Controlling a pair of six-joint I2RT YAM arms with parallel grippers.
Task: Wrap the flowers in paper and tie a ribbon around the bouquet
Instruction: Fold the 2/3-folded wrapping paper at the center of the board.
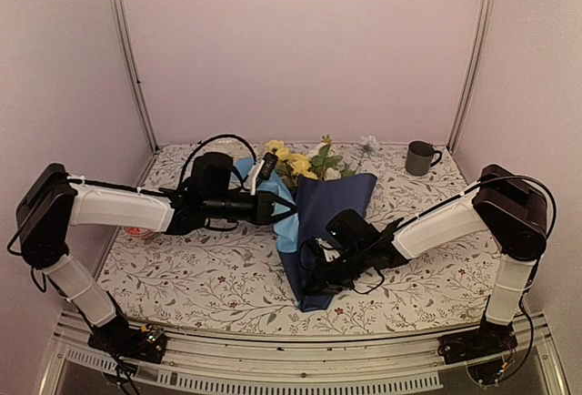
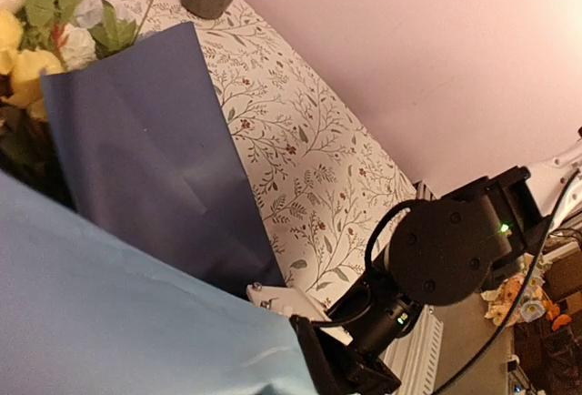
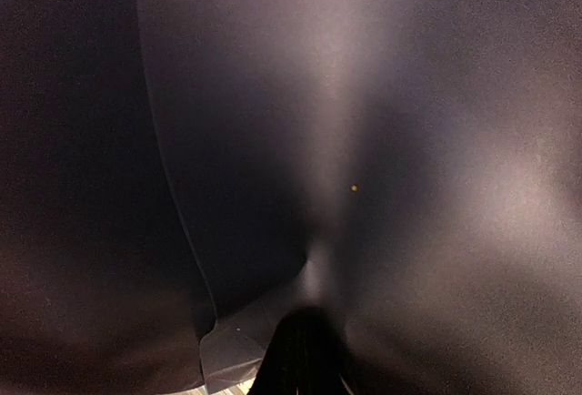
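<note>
The paper lies mid-table as a dark navy sheet [image 1: 327, 222] with a light blue layer [image 1: 284, 217] raised along its left side. The flowers [image 1: 300, 163], yellow and white with green leaves, stick out of its far end and also show in the left wrist view [image 2: 36, 22]. My left gripper [image 1: 275, 206] is shut on the light blue edge [image 2: 136, 313], and one dark finger [image 2: 332, 363] shows at the paper's rim. My right gripper [image 1: 316, 272] is shut on the navy paper [image 3: 364, 140] near its narrow near end, creasing it. I cannot make out the ribbon.
A dark grey mug [image 1: 420, 156] stands at the back right of the floral tablecloth [image 1: 200, 268]. A small round pinkish thing [image 1: 136, 231] lies under my left arm. Pale walls and metal posts close the table in on three sides.
</note>
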